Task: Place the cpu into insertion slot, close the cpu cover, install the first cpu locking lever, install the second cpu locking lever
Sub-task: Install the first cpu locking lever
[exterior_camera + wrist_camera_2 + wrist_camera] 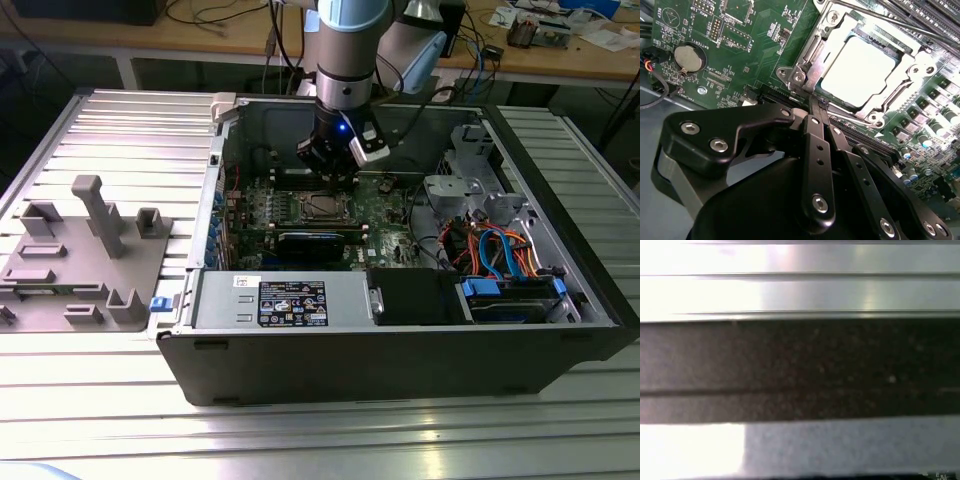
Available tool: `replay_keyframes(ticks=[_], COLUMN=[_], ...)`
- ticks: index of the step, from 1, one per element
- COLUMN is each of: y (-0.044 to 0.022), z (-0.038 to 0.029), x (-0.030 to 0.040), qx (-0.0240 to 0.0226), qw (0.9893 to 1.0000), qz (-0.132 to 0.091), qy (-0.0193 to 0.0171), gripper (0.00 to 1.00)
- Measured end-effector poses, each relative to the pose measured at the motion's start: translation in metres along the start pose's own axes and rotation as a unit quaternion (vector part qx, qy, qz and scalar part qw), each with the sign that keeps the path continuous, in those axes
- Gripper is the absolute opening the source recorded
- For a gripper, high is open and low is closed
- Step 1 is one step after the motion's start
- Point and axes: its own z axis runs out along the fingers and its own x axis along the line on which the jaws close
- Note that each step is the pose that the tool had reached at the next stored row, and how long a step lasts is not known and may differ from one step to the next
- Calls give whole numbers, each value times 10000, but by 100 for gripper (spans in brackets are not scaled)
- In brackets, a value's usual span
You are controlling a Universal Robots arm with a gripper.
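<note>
One grey fixture tray (85, 255) with upright pegs lies on the ribbed metal table (320, 440) at the exterior view's left, just beside the open computer case (400, 340). Further right, inside the case, the green circuit board (385, 225) lies flat, and the arm (345, 60) comes down from above over its middle. The tool (335, 172) hangs low over the far edge of the insertion slot (318, 207), which sits between the board's long narrow memory slots.

In the second wrist view the tool (818, 106) has its two black fingers (816, 145) drawn together to a narrow tip, jaws closed with nothing visibly held between them. That tip sits right at the near edge of the insertion slot (805, 70), by the corner of its silvery rim; whether it touches the metal I cannot tell. The cpu (857, 70) lies flat in the slot, its pale top glaring bright. The cpu cover (865, 32) lies down around it, framing the chip through its window. A thin locking lever (880, 20) runs along the far side of the socket. A round coin battery (689, 58) sits on the board well apart from the socket.

At the exterior view's right, blue and orange cables (500, 250) lie in the case beside a metal drive bracket (465, 190).
</note>
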Motion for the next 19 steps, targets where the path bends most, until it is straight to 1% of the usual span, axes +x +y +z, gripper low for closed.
replay_keyframes(ticks=[5, 8, 12, 14, 15, 18, 19], y=[-8, -20, -22, -20, -20, -22, -24], z=[36, 44, 35, 1, -4, 0, 8], x=[0, -1, -1, -2, -2, -4, -5], qx=[21, 21, 19, 20, 19, 24, 38], qw=[10000, 10000, 10000, 10000, 10000, 10000, 10000], qz=[0, 0, 0, 0, 0, -1, -2], qy=[2, 0, -1, -1, -1, 0, -1], gripper=[11, 11, 11, 11, 11, 11, 11])
